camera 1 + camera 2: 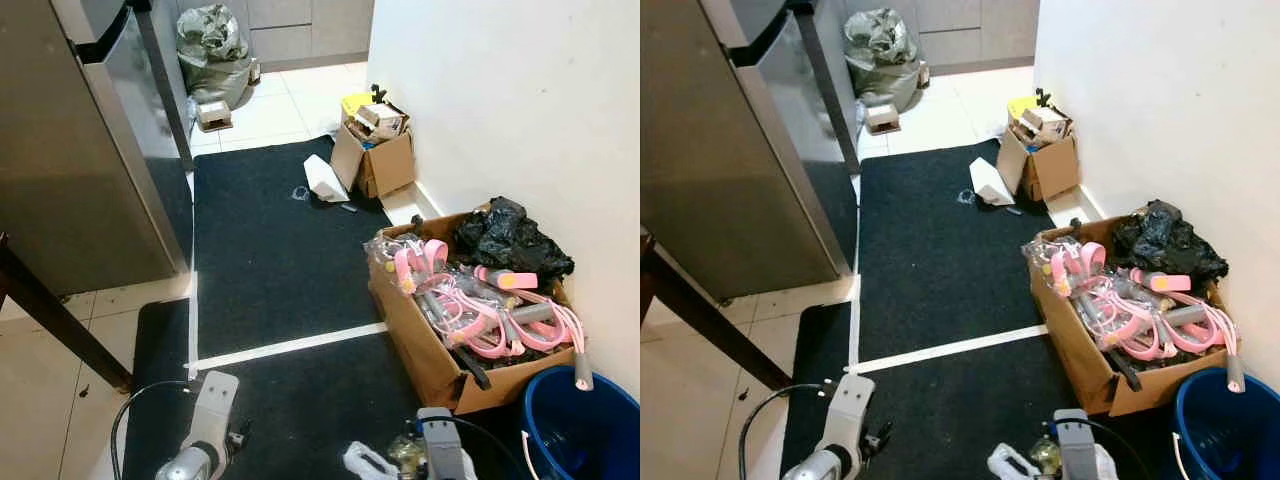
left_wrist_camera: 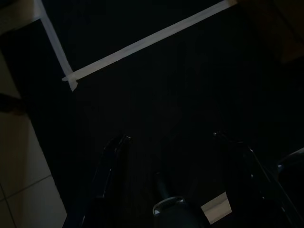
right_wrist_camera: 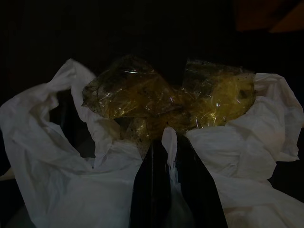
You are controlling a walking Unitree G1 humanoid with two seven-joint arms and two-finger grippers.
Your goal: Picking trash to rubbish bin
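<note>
A bundle of trash (image 3: 142,95), crumpled white tissue around a yellowish clear wrapper, fills the right wrist view. My right gripper (image 3: 167,142) is shut on it, with white tissue pinched between the two black fingers. In the eye views the same trash (image 1: 372,462) hangs low in front of me beside my right arm (image 1: 440,452), over the dark mat. The blue rubbish bin (image 1: 580,425) stands to the right of it, by the wall. My left gripper (image 2: 168,140) is open above the dark mat and holds nothing.
A cardboard box (image 1: 420,345) of pink plastic parts and a black bag stands against the right wall, just beyond the bin. Farther along are a small open box (image 1: 380,160) and white paper (image 1: 325,178). A fridge (image 1: 80,150) and a dark table leg (image 1: 60,330) are on the left.
</note>
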